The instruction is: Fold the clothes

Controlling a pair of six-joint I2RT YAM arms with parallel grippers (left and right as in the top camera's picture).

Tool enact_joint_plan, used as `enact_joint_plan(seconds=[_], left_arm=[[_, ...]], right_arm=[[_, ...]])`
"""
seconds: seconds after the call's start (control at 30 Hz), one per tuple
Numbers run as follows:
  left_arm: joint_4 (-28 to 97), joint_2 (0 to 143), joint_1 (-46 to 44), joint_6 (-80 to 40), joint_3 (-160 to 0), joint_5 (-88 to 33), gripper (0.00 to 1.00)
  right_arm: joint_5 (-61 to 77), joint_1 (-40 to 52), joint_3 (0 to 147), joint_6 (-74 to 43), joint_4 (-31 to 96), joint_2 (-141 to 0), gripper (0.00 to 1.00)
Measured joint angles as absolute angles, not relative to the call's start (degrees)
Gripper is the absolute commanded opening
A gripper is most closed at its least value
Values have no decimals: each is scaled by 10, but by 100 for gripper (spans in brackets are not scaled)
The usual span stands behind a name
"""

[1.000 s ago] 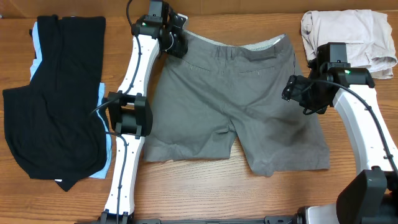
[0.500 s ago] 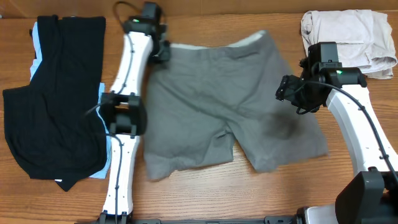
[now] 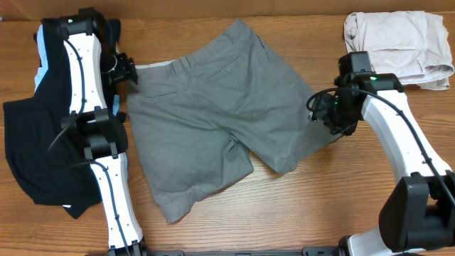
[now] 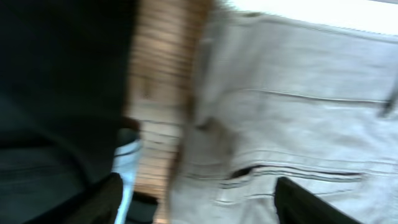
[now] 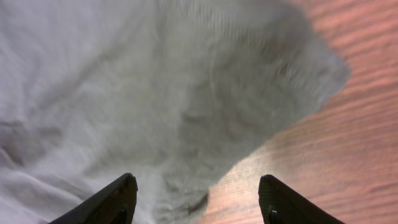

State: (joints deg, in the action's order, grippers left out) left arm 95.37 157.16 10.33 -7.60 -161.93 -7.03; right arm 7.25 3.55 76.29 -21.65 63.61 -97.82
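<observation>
Lying askew mid-tabletop (image 3: 298, 206): grey shorts (image 3: 213, 114), spread flat | left fingers (image 4: 109, 196) apart above shorts' left edge | right fingers (image 5: 115, 199) apart above shorts' right edge

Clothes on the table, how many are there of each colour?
Grey shorts: 1
Black garment with light-blue stripes: 1
Cream shorts, folded: 1
Total: 3 pieces of clothing
</observation>
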Motion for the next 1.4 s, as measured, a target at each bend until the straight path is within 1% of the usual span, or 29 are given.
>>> enact_joint_plan(seconds=[0.13,0.17,0.2,0.23,0.3,0.33,0.53,0.6,0.67,0.87,0.97,1.27,1.4], left_arm=[[929,1543,87,-68,-1616,-90,89],[920,1530,83,-64,-1616,-94,89],[910,1513,78,-60,-1616,-97,89],[900,1494,74,-56,-1616,-99,89],[879,1447,63,-49,-1616,-104,89],[868,1418,57,-44,-1616,-106,89],[821,1284,22,-23,-1623,-112,90],[811,1263,9,-9,-1628,-114,94],[808,1260,-1,9,-1628,-114,95],[807,1284,-41,105,-1624,-113,100],[796,1301,-68,143,-1623,-114,100],[726,1373,-115,181,-1623,-114,100],[673,1428,-125,182,-1623,-114,100]], right_arm=[[72,71,763,-221,653,-984,66],[73,81,763,-221,653,-984,61],[73,93,762,-220,652,-984,51],[73,105,761,-219,648,-984,34],[73,128,749,-228,638,-984,7],[74,138,739,-233,631,-984,4],[76,170,655,-265,568,-984,4],[76,170,627,-272,535,-984,4],[75,168,609,-276,511,-984,4],[53,137,566,-292,446,-986,4],[47,108,563,-296,426,-1001,4],[71,62,570,-298,366,-1029,4],[88,39,580,-298,336,-1044,4]])
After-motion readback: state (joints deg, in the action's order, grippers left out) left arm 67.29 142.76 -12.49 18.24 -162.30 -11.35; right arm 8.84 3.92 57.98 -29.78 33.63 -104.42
